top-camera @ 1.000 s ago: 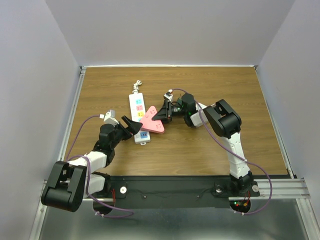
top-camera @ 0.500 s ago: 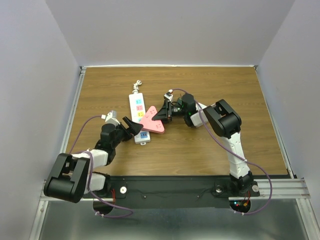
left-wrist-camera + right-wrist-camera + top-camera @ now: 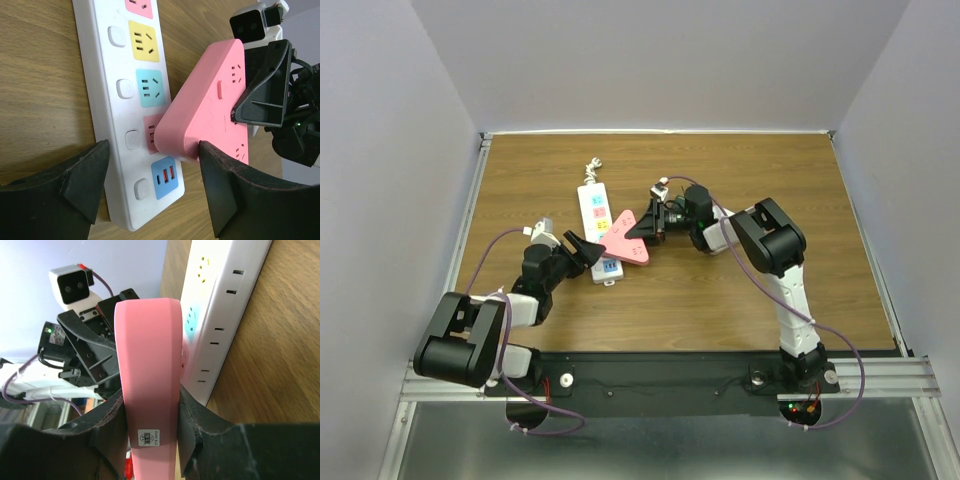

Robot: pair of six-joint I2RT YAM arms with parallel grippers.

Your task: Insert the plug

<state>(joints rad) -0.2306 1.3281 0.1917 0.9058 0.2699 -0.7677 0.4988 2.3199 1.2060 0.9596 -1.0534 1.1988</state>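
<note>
A white power strip (image 3: 592,212) with coloured sockets lies on the wooden table. A pink triangular plug (image 3: 624,243) rests tilted on its near part, over the red socket (image 3: 151,134). My right gripper (image 3: 646,228) is shut on the plug's far side. In the right wrist view both fingers (image 3: 107,422) press the pink plug (image 3: 147,350) edge-on beside the power strip (image 3: 220,305). My left gripper (image 3: 152,146) is open and straddles the near end of the power strip (image 3: 122,60). Its left finger is at the strip's left edge and its right finger touches the corner of the pink plug (image 3: 210,110).
The strip's white cord (image 3: 592,168) curls toward the back of the table. A metal rail (image 3: 465,230) borders the table on the left. Grey walls enclose the table on three sides.
My left gripper has sunk slightly over the strip's near end and its jaws have narrowed. The right gripper and pink plug have hardly moved.
</note>
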